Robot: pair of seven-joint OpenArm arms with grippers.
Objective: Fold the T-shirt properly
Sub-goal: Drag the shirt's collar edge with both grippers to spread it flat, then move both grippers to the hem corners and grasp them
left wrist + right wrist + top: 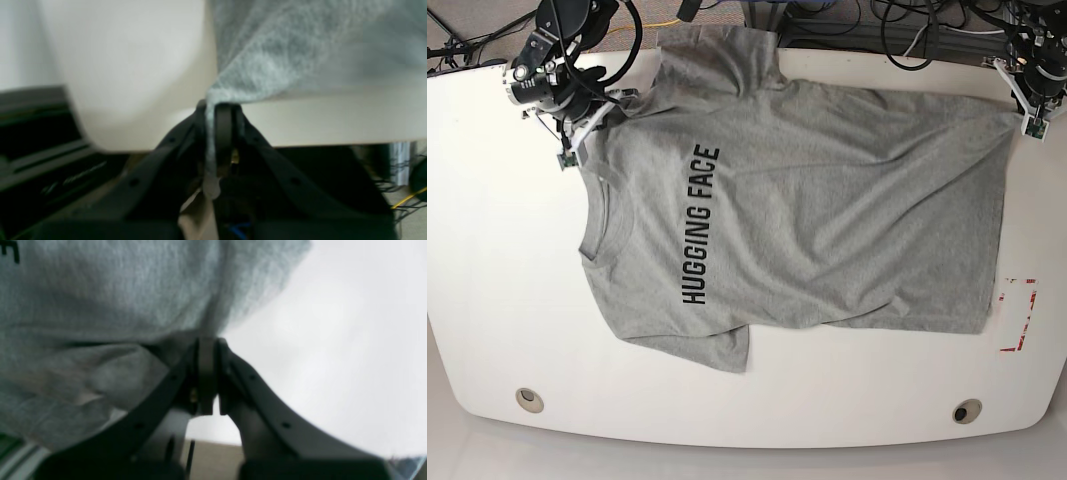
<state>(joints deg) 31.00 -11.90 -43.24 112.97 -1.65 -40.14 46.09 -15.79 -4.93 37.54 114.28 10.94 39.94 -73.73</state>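
Observation:
The heather-grey T-shirt lies spread on the white table, collar to the left and hem to the right, with black "HUGGING FACE" lettering showing. My right gripper is at the far left, shut on the shirt's shoulder by the collar. In the right wrist view the fingers pinch grey cloth. My left gripper is at the far right, shut on the hem corner. In the left wrist view the closed fingers hold a strip of grey cloth at the table edge.
Two round holes sit near the table's front edge. Red marks lie on the table at the right, just past the hem. Cables and arm bases crowd the back edge.

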